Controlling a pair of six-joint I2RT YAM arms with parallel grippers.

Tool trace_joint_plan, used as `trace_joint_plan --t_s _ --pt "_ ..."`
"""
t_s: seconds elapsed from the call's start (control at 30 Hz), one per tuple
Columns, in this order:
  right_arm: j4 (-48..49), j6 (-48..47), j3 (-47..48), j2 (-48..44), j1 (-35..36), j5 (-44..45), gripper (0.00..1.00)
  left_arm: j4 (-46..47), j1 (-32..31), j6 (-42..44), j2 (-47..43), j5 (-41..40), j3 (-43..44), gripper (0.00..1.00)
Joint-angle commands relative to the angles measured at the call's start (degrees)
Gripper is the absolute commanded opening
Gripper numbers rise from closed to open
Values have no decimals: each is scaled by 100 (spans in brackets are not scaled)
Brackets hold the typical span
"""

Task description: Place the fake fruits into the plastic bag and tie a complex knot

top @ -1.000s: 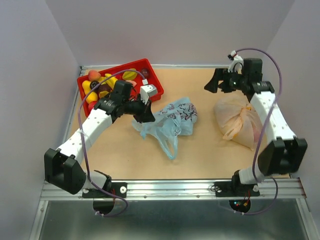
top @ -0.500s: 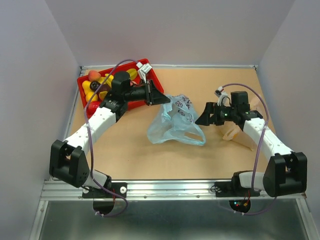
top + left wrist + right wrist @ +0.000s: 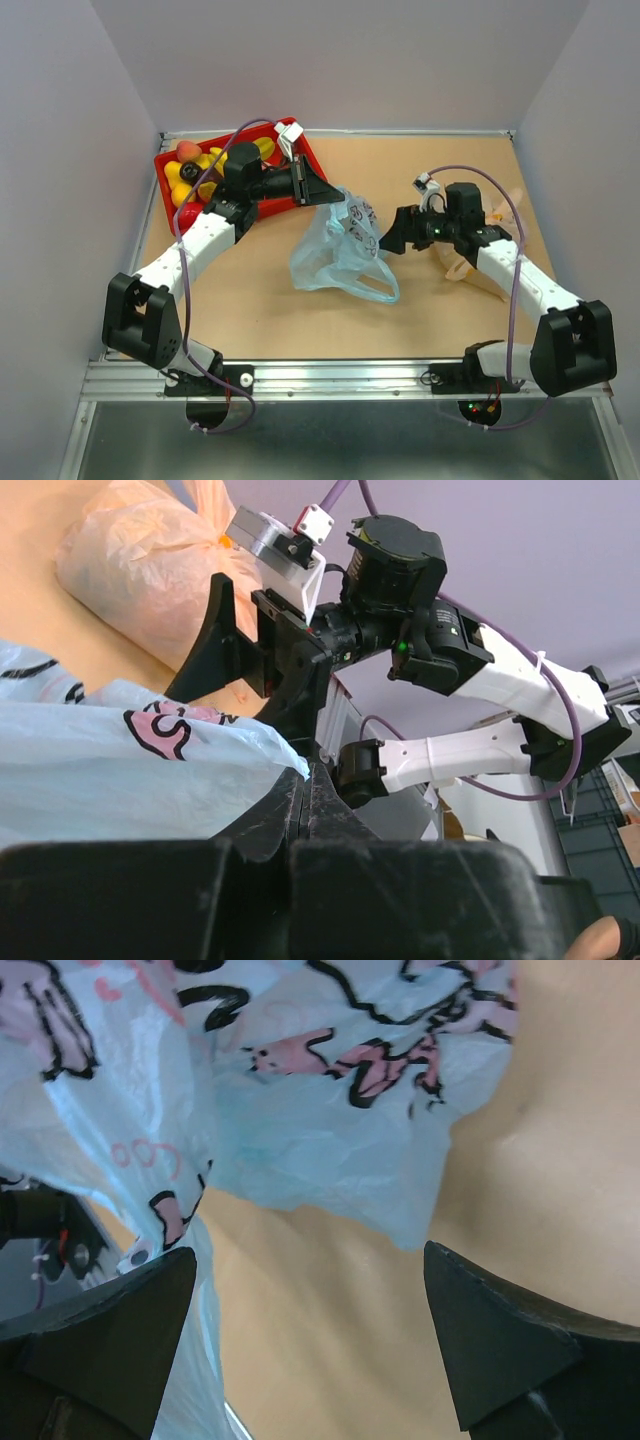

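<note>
- Tan wood-look table (image 3: 250, 300) takes up most of the top view, with both arms reaching in from the near edge.
- Light-blue plastic bag (image 3: 340, 250) with the dark and pink print sits about mid-table. Its far-left edge is pulled up off the surface, and a loop of it trails toward the near right.
- Pale orange bag (image 3: 130, 570) lies on the right side, mostly tucked behind the right arm. It's apart from the blue one.
- Red tray (image 3: 312, 160) is in the far-left corner.
- Fake fruits (image 3: 185, 170) are all piled in that tray, yellow and orange ones showing. I can't spot any inside the blue bag.
- Left gripper (image 3: 325, 192) is just right of the tray, with its jaws pinched together on the blue bag's raised edge.
- Right gripper (image 3: 385, 238) is at the bag's right side, jaws spread wide. Its fingers (image 3: 120, 1330) frame the blue film but aren't gripping anything.
</note>
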Motion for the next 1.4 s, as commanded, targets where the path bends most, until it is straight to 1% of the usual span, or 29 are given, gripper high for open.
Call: trace_joint_plan --t_s 0.0,0.03,0.1,0.13,0.17,0.23,0.3,0.37,0.43,0.6,0.7,0.73,0.77,0.8,0.9,0.93,0.97,1.0,1.03,1.07,1.1,1.13,1.17,1.2,1.23,1.27,1.3,1.33,1.37 --pt "-256 -419 466 -261 -228 636 100 422 -3 -43 -58 194 -35 0" --pt "-337 -428 546 -322 -438 750 100 422 -3 -26 -58 194 -70 0" --pt "-416 -384 705 -454 -554 664 100 413 -3 -34 -67 194 -105 0" --pt "-408 -253 810 -629 -571 220 100 421 6 -52 -67 211 -114 0" --pt "-408 -174 854 -631 -572 215 100 430 -3 -69 -67 211 -123 0" --pt "-346 177 872 -727 -545 -326 100 430 -3 -61 -50 229 -80 0" --pt "-241 537 768 -753 -493 -549 100 422 -3 -96 -23 229 -27 0" --pt "-127 548 470 -832 -178 -357 100 422 -12 -131 47 211 70 0" --pt "14 381 258 -807 192 73 100 448 -12 -183 126 220 158 0" --pt "251 118 -129 -367 316 864 100 615 -38 -377 170 229 220 0" --pt "409 12 -121 -156 334 1374 100 694 -47 -430 153 308 193 0" --pt "427 -32 -77 -86 334 1349 98 703 -38 -447 144 308 202 0" --pt "419 -85 -33 19 351 1314 94 711 -38 -456 144 316 185 0" --pt "410 -94 -16 72 360 1288 86 720 -29 -456 161 325 202 0" --pt "200 -243 -164 248 448 1138 77 790 23 -447 152 334 298 0" --pt "164 -287 -382 301 457 921 53 799 41 -430 187 343 421 0" --pt "155 -340 -445 353 457 805 36 791 111 -360 222 421 491 0" --pt "-89 -401 -429 389 439 682 2 799 181 -299 258 492 562 0" --pt "-344 -480 -341 328 422 568 0 634 277 -185 275 562 667 0" --pt "-616 -585 -227 214 352 401 0 502 444 25 275 754 703 0" --pt "-1088 -699 9 39 247 226 0 309 837 575 302 887 746 0" --pt "-1311 -735 133 -450 -33 -124 0 -554 1102 1103 398 1036 982 0" --pt "-1800 -866 447 -681 -114 -197 0 -1172 1566 2370 477 1063 1158 0" --pt "-2031 -893 598 -936 -158 -180 0 -1822 1796 3227 565 1020 1360 0" --pt "-2225 -885 739 -1304 -185 -293 0 -2472 1938 3897 740 880 1562 0" --pt "-2401 -902 819 -1473 -194 -460 0 -3410 2026 4425 828 505 1878 0" --pt "-2498 -659 994 -1657 -176 -496 0 -3724 2079 5275 908 310 1976 0" --pt "-2491 -500 1039 -1763 -176 -471 0 -3918 2071 5457 1004 108 2038 0" --pt "-2499 -316 1083 -1817 -176 -836 0 -3903 2063 5633 1005 -121 1995 0"
